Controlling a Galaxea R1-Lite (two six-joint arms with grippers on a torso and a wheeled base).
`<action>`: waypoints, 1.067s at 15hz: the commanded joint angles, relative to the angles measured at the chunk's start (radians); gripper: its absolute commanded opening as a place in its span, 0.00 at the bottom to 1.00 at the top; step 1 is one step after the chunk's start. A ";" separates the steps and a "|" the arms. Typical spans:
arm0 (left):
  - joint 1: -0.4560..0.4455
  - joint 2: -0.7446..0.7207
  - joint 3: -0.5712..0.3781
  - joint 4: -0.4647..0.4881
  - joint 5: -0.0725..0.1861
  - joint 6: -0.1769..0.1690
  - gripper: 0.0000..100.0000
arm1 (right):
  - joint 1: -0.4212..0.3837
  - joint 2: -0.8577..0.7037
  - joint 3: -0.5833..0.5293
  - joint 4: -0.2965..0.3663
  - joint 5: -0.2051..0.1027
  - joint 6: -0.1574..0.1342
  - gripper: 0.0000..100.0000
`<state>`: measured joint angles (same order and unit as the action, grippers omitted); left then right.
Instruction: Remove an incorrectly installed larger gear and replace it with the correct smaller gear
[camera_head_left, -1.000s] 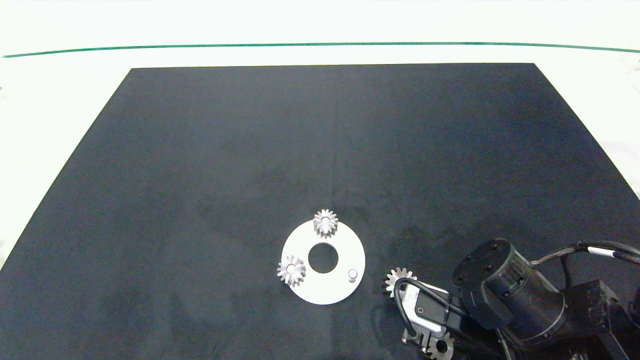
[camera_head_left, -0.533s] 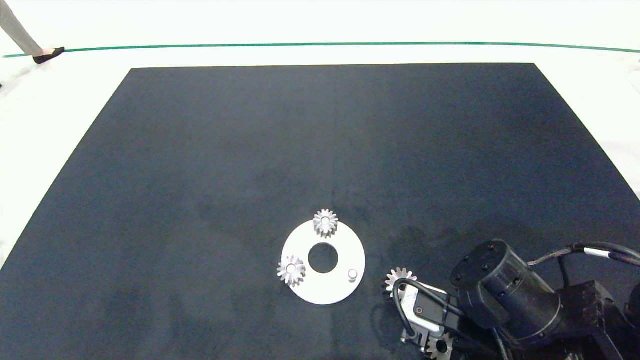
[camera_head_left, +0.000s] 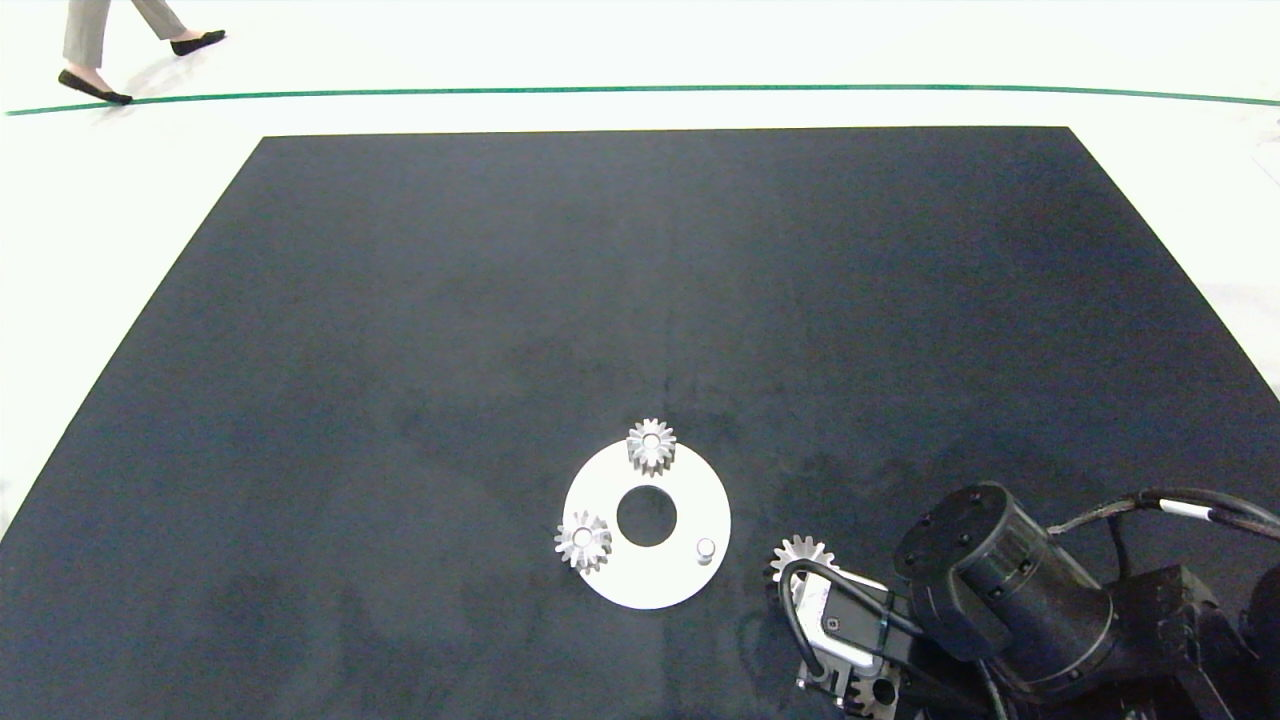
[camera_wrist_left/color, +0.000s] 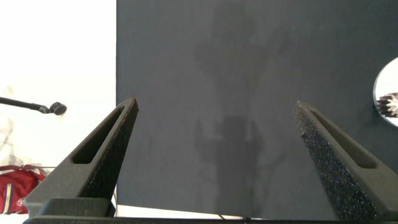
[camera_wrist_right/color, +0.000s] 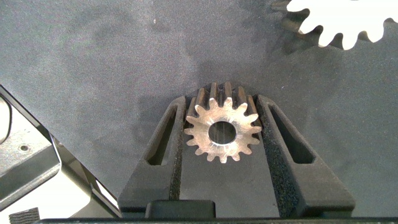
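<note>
**Right gripper holds one small gear beside the disc**

Four gears show. Two small gears (camera_head_left: 651, 445) (camera_head_left: 582, 541) sit on the white disc (camera_head_left: 655, 580), whose third peg (camera_head_left: 705, 548) is bare. The larger gear (camera_head_left: 800, 556) lies on the mat (camera_head_left: 640, 300) just right of the disc. Beside it, the right gripper (camera_wrist_right/color: 222, 134) is closed on the smaller gear (camera_wrist_right/color: 222, 132). The left gripper (camera_wrist_left/color: 217, 134) hangs wide open, holding nothing, left of the disc.
</note>
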<state>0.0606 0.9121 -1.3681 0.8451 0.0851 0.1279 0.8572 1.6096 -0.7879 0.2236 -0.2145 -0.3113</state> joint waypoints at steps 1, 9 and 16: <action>-0.001 0.005 0.003 0.005 0.001 0.001 1.00 | 0.000 -0.010 0.009 0.005 -0.002 -0.003 0.32; -0.001 0.002 0.003 0.005 0.001 0.001 1.00 | 0.052 -0.077 -0.030 0.017 -0.005 -0.006 0.25; -0.001 0.004 0.004 0.006 0.001 0.001 1.00 | 0.080 -0.034 -0.271 0.157 -0.011 -0.005 0.25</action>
<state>0.0596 0.9153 -1.3634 0.8457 0.0847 0.1279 0.9285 1.5489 -1.0000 0.3594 -0.2245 -0.3140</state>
